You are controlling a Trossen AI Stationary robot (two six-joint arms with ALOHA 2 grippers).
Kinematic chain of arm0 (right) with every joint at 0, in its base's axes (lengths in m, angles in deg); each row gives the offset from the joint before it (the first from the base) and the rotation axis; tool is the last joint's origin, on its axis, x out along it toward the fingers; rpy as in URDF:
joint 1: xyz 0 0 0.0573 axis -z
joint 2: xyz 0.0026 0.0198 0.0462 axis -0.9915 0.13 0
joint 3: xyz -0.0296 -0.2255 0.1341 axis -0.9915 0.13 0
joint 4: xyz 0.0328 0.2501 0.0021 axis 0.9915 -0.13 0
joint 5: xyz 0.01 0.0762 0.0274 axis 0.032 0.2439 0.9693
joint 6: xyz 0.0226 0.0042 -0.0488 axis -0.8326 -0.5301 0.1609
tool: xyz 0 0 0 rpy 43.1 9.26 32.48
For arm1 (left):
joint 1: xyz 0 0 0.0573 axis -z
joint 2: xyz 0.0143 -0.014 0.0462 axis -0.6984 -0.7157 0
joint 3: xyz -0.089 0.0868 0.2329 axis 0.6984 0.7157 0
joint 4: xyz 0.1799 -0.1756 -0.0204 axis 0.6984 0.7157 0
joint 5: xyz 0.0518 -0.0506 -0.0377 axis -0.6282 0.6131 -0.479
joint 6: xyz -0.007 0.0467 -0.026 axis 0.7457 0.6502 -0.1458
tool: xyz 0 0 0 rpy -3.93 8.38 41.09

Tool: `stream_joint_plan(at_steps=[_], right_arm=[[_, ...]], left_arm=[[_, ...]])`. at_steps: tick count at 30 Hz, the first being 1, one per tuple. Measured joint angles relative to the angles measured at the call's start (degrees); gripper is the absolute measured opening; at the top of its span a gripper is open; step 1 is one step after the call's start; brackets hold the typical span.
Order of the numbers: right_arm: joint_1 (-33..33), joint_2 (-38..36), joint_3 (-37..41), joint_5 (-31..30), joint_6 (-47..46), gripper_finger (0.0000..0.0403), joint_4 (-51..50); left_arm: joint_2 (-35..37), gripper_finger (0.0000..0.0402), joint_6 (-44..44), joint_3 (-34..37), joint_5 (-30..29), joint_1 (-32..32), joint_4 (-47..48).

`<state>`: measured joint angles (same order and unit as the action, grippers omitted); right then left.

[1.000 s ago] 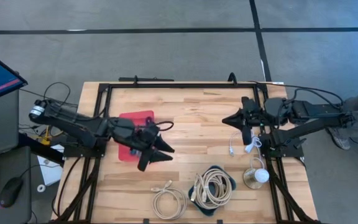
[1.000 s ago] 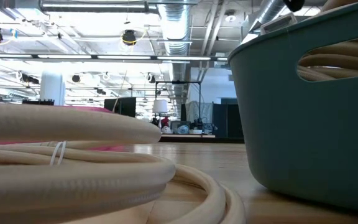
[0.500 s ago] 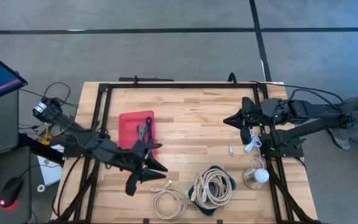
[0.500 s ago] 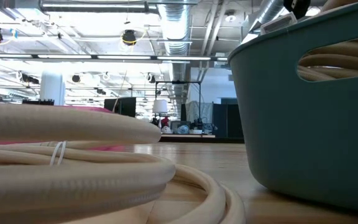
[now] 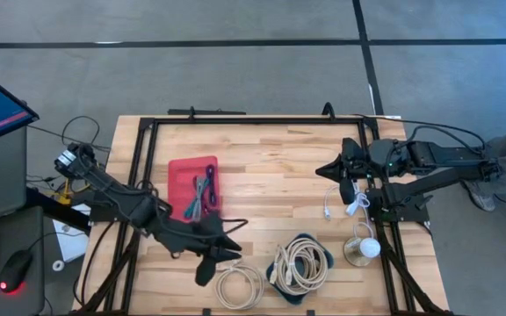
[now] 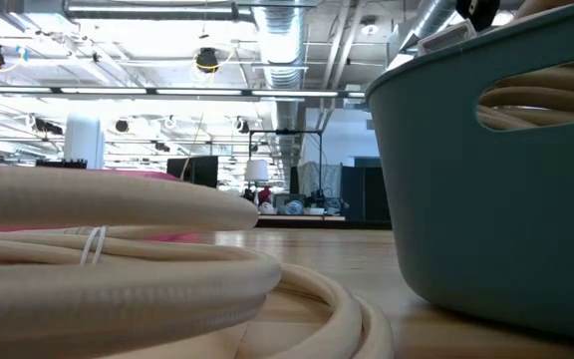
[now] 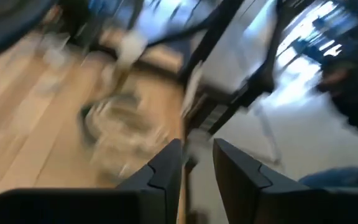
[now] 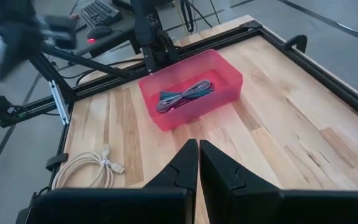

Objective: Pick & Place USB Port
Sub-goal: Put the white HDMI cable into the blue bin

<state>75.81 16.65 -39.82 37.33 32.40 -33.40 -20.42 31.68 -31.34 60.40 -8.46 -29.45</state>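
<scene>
A red tray (image 5: 181,168) (image 8: 227,87) sits on the left half of the wooden table, and a dark bundled USB cable (image 5: 202,195) (image 8: 182,94) lies inside it. My left gripper (image 5: 222,262) (image 7: 197,155) hovers near the front edge, just left of a cream coiled cable (image 5: 238,285) (image 8: 89,169). A narrow gap shows between its fingers and nothing is in them. Its wrist view is blurred. My right gripper (image 5: 321,168) (image 8: 199,149) waits shut and empty over the right half, pointing toward the tray.
A teal basket (image 5: 311,238) (image 6: 486,170) holding cream cables stands near the front edge, right of the loose coil (image 6: 118,239). A white cable (image 5: 328,206) and a round white object (image 5: 365,248) lie under the right arm. Bare wood lies between tray and right gripper.
My left gripper has swung from over the red tray toward the table's near edge, ending beside the cream coil. The dark cable, hidden under it before, now shows lying in the tray. The right arm has kept still.
</scene>
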Motion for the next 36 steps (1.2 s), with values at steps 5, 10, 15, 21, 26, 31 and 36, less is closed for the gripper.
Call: stream_joint_plan(at_steps=[5, 10, 15, 21, 26, 31, 36], right_arm=[[0.0, 0.0, 0.0, 0.0, -0.4, 0.0008, -1.2], [0.0, 0.0, 0.0, 0.0, -1.0, 0.0008, -3.5], [0.0, 0.0, 0.0, 0.0, -1.0, 0.0008, -4.0], [0.0, 0.0, 0.0, 0.0, -1.0, 0.0008, -4.4], [0.1, 0.0, 0.0, -0.1, -0.8, 0.0008, -4.5], [0.1, 0.0, 0.0, -0.1, -0.8, 0.0008, -6.2], [0.1, 0.0, 0.0, -0.1, -1.0, 0.0008, -7.0]], left_arm=[[0.0, 0.0087, -11.1, 0.0, 2.5, -1.4, 14.7], [-1.1, 0.0087, -17.1, -0.1, 10.2, -2.9, 17.1], [-6.7, 0.0081, -20.1, -0.1, 17.8, -3.9, 18.3], [-13.4, 0.0072, -19.9, 0.0, 26.9, -4.5, 17.3], [-12.3, 0.0070, -19.5, 0.0, 27.6, -6.2, 16.5], [-9.9, 0.0072, -19.5, 0.0, 27.6, -7.3, 14.7], [-7.4, 0.0070, -18.4, 0.0, 27.6, -8.1, 13.7]])
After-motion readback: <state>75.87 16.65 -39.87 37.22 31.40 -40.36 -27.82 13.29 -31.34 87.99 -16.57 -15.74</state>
